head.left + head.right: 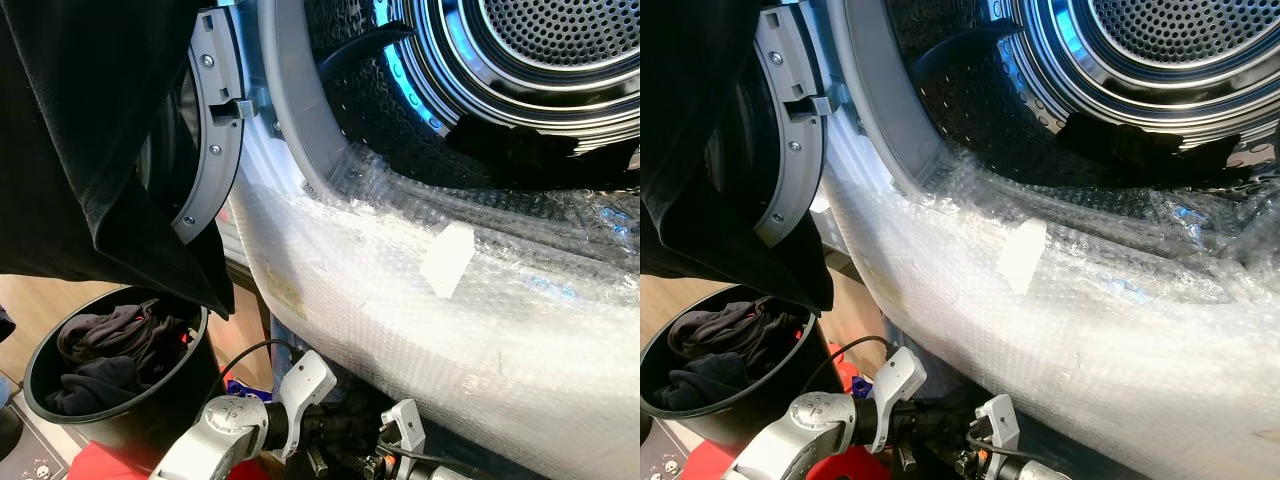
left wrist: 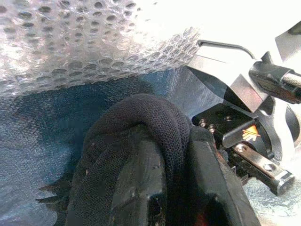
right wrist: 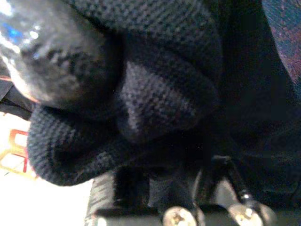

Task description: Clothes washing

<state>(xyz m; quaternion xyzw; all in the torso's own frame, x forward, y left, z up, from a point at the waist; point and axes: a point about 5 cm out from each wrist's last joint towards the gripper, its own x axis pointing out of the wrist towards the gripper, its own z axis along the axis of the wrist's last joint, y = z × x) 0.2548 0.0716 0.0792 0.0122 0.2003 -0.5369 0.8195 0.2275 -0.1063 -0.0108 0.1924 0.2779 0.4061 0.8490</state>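
We stand close to the washing machine drum (image 1: 560, 40), its mouth open above a front panel wrapped in bubble wrap (image 1: 450, 320). Below that panel, our left pincer (image 2: 174, 188) is pinching a bunched black knit garment (image 2: 141, 122) between its fingers, just under the edge of the wrap. Our right pincer (image 3: 155, 188) is buried in dark knit cloth too (whether its fingers are pressed together or spread, we cannot tell). Left of the drum, a black bucket (image 1: 40, 400) holds more dark clothes (image 1: 110, 350), and a black cloth (image 1: 90, 140) hangs beside the open door (image 1: 215, 130).

Our worry: the garment sits well below the drum mouth, so lifting it may drag it against the bubble wrap, snagging or tearing the wrap, or pulling the cloth from our hold.
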